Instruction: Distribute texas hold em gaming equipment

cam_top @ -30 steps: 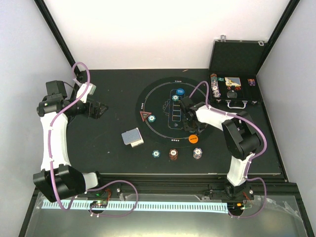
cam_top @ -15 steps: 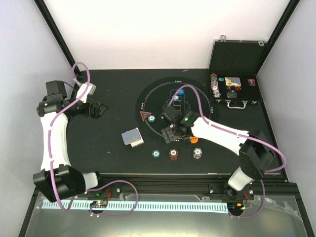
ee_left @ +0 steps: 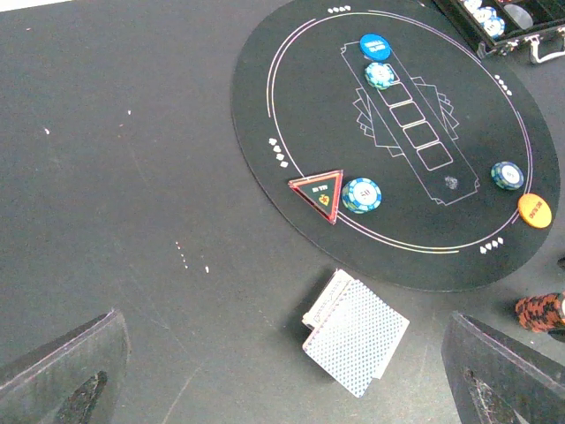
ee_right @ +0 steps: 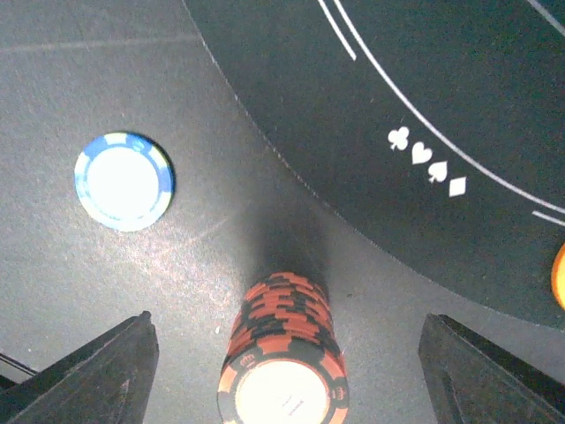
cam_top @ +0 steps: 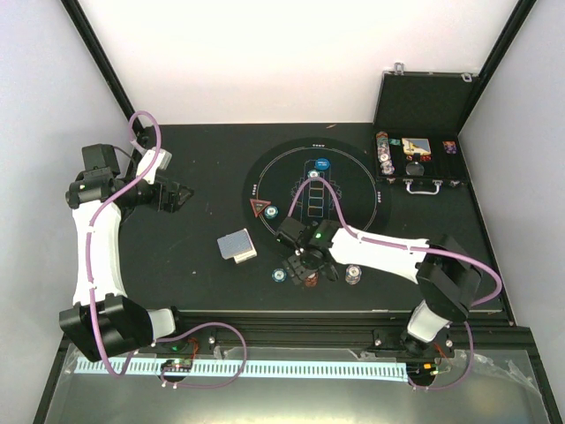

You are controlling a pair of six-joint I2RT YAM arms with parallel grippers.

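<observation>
**Item: brown-red chip stack, right gripper astride it**

Clock bearings are read from the top view.

- **Right gripper** (ee_right: pixel 287 322): you have it spread wide, one finger on each side of the brown-red chip stack (ee_right: pixel 284 367), gripping nothing. That stance looks ready for closing on the stack.
- **Stack location:** it stands on the table (ee_right: pixel 62 79), just off the round mat (ee_right: pixel 424 106) at the mat's 6 o'clock. A blue-edged chip (ee_right: pixel 124 181) lies at the stack's 9 o'clock.
- **Left gripper** (ee_left: pixel 284 318): wide and empty, well apart at the mat's 9 o'clock, probably parked out of the way.
- **Card deck** (ee_left: pixel 353 334): off the mat near 8 o'clock.
- **Both wrist views:** they show the orange button (ee_left: pixel 534 210), which your right arm hides from above.
- **Top view only:** it shows the whitish chip stack (cam_top: pixel 353 276) at the brown-red stack's 3 o'clock.
</observation>
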